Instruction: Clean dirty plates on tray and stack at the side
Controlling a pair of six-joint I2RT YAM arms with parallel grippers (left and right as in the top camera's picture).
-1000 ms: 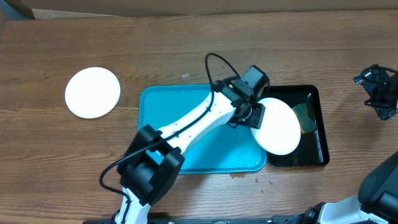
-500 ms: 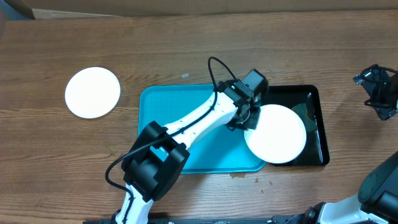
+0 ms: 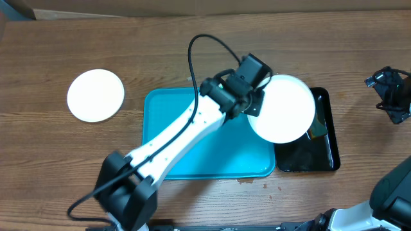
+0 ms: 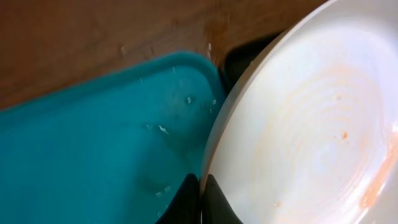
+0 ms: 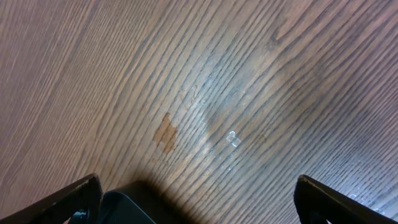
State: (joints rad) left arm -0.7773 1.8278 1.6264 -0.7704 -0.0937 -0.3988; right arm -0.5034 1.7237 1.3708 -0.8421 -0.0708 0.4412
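The left gripper (image 3: 255, 108) is clenched on the rim of a round white plate (image 3: 283, 109). Its two dark fingers (image 4: 219, 205) are pinched tight on the edge. From the jaws the plate (image 4: 311, 124) spreads away to the right, and the wrist view shows faint reddish-orange smears across its face. Directly beneath the jaws and back along the arm lies the large turquoise-blue plastic tray (image 3: 192, 154), dotted with pale flecks (image 4: 163, 129). A narrower black tray (image 3: 323, 154) sits just past the jaws, partly covered by the held plate. A second round white plate (image 3: 96, 95) lies flat on the wooden table (image 3: 192, 51), well off behind the jaws. The right gripper (image 3: 393, 96) stands apart at the table's edge. Its jaws are spread wide with only bare wood (image 5: 217, 93) between them.
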